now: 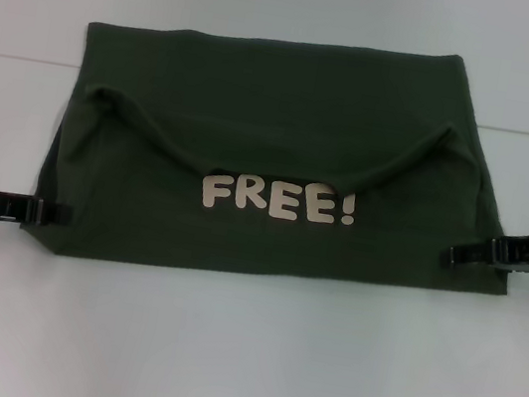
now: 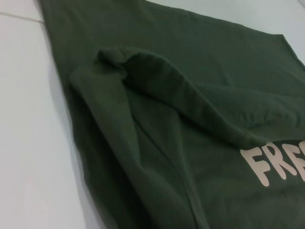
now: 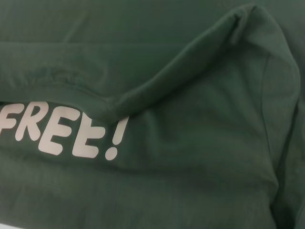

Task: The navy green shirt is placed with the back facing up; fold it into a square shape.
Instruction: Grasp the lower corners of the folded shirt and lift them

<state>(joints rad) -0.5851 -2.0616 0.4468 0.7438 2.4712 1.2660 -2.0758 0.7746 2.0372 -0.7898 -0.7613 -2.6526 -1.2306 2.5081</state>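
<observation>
Head view: the shirt [image 1: 280, 161] lies spread across the white bench [image 1: 240, 356], partly folded, with a near layer turned back so that the cream "FREE!" lettering [image 1: 277, 200] shows on the panel facing up. Above the lettering a folded edge sags in a shallow curve between two raised corners. The left gripper [image 1: 59, 213] sits low at the shirt's near left corner, its black fingers reaching in to the cloth edge; they look closed on that edge, though the tips merge with the dark fabric. The right gripper [image 1: 457, 254] sits at the shirt's right edge, across the garment from the left one, its black tip meeting the cloth; whether it pinches the fabric or only touches it, I cannot tell. The lettering lies between the two grippers, slightly farther from the robot than the left one.

Left wrist view: the shirt [image 2: 190, 119] fills most of the picture, with a loose ridge of doubled cloth running diagonally and part of the lettering [image 2: 274, 164] beyond it. Bare bench [image 2: 28, 143] shows beside the cloth. No fingers appear here.

Right wrist view: only shirt [image 3: 190, 157] is seen, with a curved fold rising to a puckered corner and the lettering [image 3: 62, 133] just under the fold. No fingers appear here either.
</observation>
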